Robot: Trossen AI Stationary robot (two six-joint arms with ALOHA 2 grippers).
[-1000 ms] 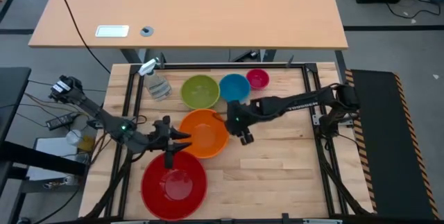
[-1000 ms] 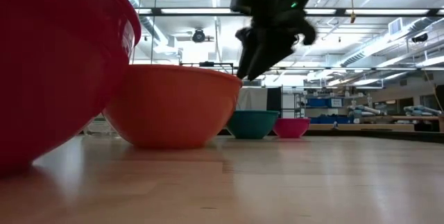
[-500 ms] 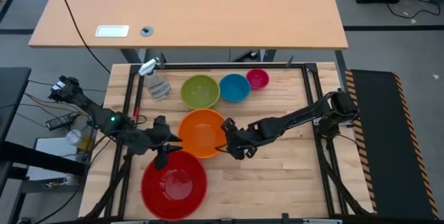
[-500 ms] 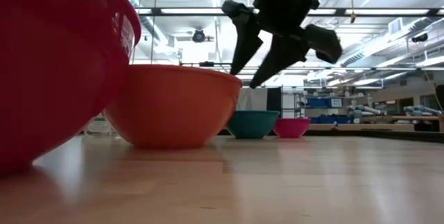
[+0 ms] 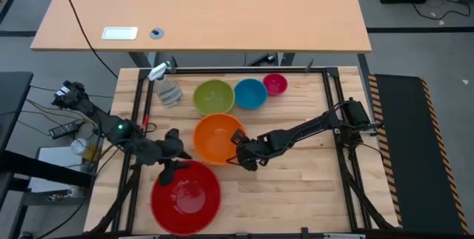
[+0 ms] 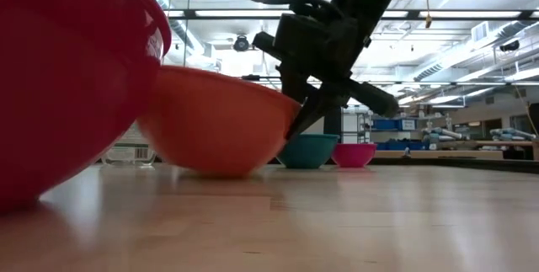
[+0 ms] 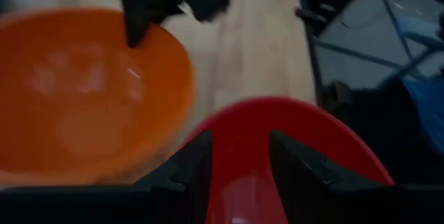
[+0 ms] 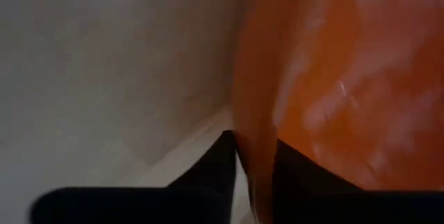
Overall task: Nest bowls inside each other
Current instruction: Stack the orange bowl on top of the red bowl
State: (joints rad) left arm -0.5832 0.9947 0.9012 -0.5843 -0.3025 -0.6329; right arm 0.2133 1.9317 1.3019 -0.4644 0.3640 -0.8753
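Observation:
The orange bowl point(image 5: 215, 137) sits mid-table, tilted in the low view point(image 6: 210, 129). My right gripper point(image 5: 241, 154) is shut on its right rim. The red bowl point(image 5: 186, 198) rests on its base near the front edge. My left gripper point(image 5: 174, 165) hangs part open over the red bowl's far-left rim, with nothing between its fingers point(image 7: 201, 161). The lime green bowl point(image 5: 214, 97), blue bowl point(image 5: 250, 93) and pink bowl point(image 5: 275, 83) stand in a row at the back. My right gripper pinches the orange bowl's rim point(image 8: 255, 144) on the side toward the table's right. One finger point(image 8: 222, 165) is outside the wall and the other point(image 8: 298, 172) inside. The fingers slant down from the table's right. The bowl is tilted, rim lower at the gripper point(image 6: 295, 125), bottom on the table.
A clear spray bottle point(image 5: 167, 87) lies at the back left beside the green bowl. Dark frame rails point(image 5: 329, 98) run along the table's sides and back. Free wood point(image 5: 296, 187) lies at the near right.
My right gripper has gone down toward the table's near left, rolled, and shut on the orange bowl's right rim. The orange bowl has tipped, its rim lower at the gripper and higher opposite. My left gripper has moved slightly toward the table's near left and turned.

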